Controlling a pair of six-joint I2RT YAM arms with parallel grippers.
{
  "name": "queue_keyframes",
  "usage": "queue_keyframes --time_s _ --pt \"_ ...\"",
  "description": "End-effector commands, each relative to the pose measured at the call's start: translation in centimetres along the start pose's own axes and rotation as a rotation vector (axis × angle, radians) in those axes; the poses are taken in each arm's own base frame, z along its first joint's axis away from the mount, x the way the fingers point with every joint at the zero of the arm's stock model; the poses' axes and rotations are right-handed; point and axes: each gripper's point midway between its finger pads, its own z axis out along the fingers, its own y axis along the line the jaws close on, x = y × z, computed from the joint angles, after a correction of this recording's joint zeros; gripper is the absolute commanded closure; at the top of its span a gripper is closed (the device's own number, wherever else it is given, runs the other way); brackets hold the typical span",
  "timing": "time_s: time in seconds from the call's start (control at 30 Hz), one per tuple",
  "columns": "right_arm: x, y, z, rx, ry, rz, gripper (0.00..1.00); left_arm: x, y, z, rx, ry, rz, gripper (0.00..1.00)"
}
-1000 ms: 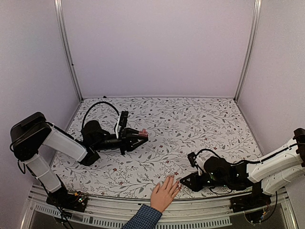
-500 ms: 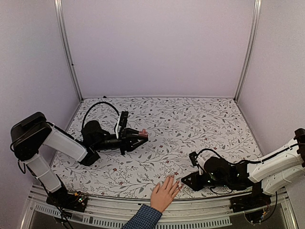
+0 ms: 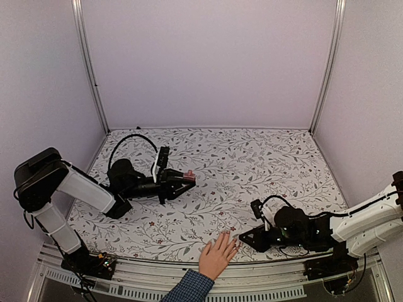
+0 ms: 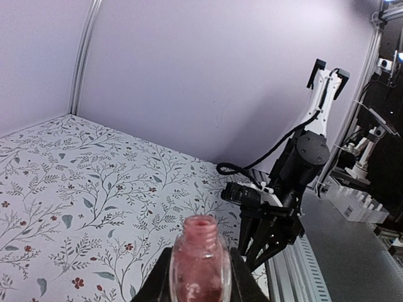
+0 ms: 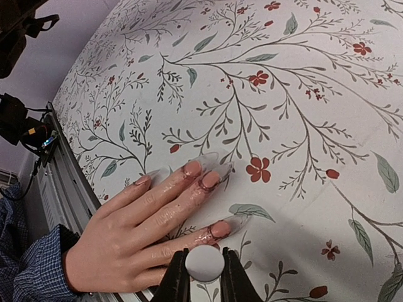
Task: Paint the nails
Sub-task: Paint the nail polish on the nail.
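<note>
A light-skinned hand (image 5: 135, 226) with a blue checked cuff (image 5: 28, 270) lies flat on the floral table; it also shows at the near edge in the top view (image 3: 218, 253). Its nails carry pink polish, smeared onto the skin: three show clearly (image 5: 192, 168) (image 5: 210, 180) (image 5: 220, 228). My right gripper (image 5: 203, 277) is shut on the white cap (image 5: 203, 263), seen end on, just above the nearest finger behind its nail; any brush below it is hidden. My left gripper (image 4: 199, 274) is shut on the open pink bottle (image 4: 199, 261), held off to the left (image 3: 187, 175).
The table has a floral cloth (image 3: 252, 163) and plain walls on three sides. A metal rail (image 3: 264, 286) runs along the near edge under the sleeve. The right arm (image 4: 296, 182) shows in the left wrist view.
My right arm has shifted slightly near the hand. The left arm, the bottle and the hand have not visibly moved.
</note>
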Motion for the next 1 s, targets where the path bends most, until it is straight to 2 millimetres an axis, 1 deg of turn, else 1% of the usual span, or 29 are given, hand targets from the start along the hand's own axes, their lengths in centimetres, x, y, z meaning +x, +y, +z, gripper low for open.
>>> queue_keyframes --time_s 0.0,0.7,0.97 --pt "-0.27 1.3 0.38 -0.034 0.005 -0.033 1.0 -0.26 0.29 -0.24 0.004 -0.015 0.008 1.0" --pt "0.19 1.32 1.14 -0.022 0.04 -0.038 1.0 -0.18 0.32 -0.22 0.006 -0.012 0.006 1.0" --pt "0.45 0.83 1.37 0.005 0.052 -0.03 1.0 -0.2 0.31 -0.31 0.004 -0.012 0.006 1.0"
